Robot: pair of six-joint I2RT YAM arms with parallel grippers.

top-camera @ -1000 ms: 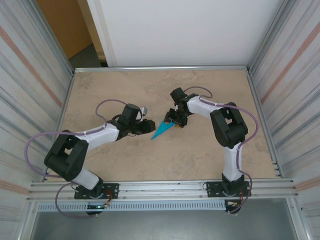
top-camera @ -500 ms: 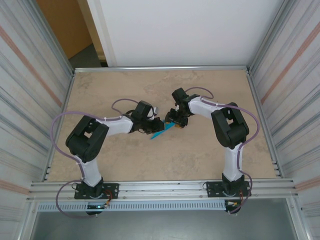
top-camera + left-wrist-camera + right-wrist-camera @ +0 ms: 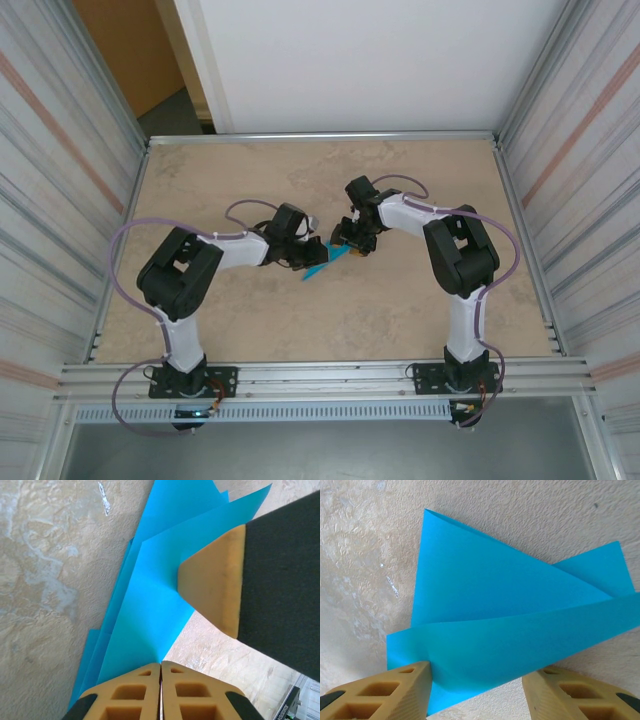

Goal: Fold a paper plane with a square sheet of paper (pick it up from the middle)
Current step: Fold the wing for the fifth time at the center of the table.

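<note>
The teal paper plane (image 3: 322,262) lies near the middle of the surface (image 3: 400,310), a partly folded dart with loose flaps, between the two arms. The left fingers (image 3: 132,692) are clenched on the paper toward its narrow end. The right fingers (image 3: 405,690) stand apart, straddling a raised flap without pinching it.

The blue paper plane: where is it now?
Top view: the paper plane is at the centre of the table, narrow end pinched in the left gripper, wide end at the right gripper.
</note>
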